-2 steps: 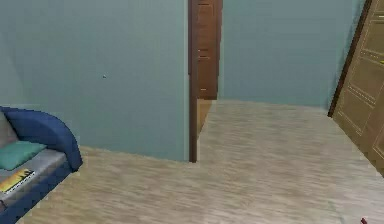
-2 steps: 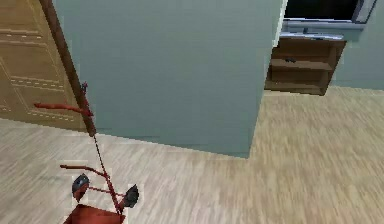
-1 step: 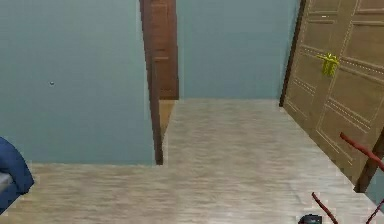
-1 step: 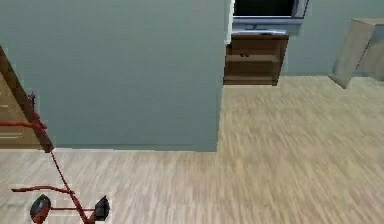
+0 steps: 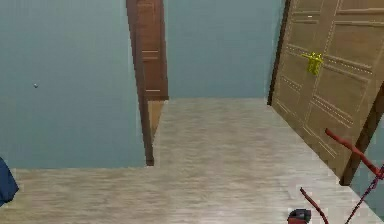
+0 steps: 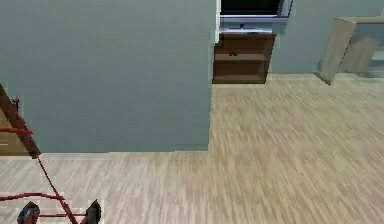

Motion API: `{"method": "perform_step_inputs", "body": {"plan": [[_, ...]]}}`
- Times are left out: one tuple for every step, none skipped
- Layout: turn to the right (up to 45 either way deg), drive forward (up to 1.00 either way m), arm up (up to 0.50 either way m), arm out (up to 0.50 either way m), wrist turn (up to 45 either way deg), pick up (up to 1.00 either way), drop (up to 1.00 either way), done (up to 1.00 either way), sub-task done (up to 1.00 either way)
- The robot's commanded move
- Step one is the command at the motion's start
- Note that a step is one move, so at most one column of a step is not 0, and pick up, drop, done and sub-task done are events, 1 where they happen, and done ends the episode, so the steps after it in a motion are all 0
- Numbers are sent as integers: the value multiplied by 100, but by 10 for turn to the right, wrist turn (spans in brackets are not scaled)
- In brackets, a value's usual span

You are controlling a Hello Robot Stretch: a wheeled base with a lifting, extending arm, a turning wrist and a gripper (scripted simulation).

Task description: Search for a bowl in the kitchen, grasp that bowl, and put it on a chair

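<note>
**Step in hand: search.** We judge the task to be at its start: the bowl has not been found, we cannot tell where it is, and nothing around us marks this room as the kitchen. The gripper is open and holds nothing.

**Layout.** In the forward view a teal wall [image 5: 65, 85] fills the left. An open doorway with a brown frame is at its right end, with a brown wooden door seen through it. Right of the doorway the plank floor [image 5: 220, 140] runs on to a far wall. A panelled wooden double door [image 5: 335, 75] lines the right side, with a yellow object [image 5: 315, 63] at its handles. Our red gripper shows near, at the bottom right, and a dark blue object [image 5: 5, 182] sits at the near left edge.

In the arm side view the gripper shows again at the near left. Far off stand a wooden cabinet [image 6: 242, 58] under a dark screen [image 6: 255, 8], and a pale table [image 6: 350, 45] to the right.

**Procedure.**
1. We drive along the open floor between the doorway and the double door.
2. We hold a line well apart from the doorway's edge, since the base could catch it.
3. At each opening we turn slowly and check counters and tables for a bowl before moving on.
</note>
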Motion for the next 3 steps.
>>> {"method": "perform_step_inputs", "body": {"plan": [[0, 100, 0, 0, 0, 0, 0, 0, 0], [0, 55, 0, 0, 0, 0, 0, 0, 0], [-210, 0, 0, 0, 0, 0, 0, 0, 0]]}}
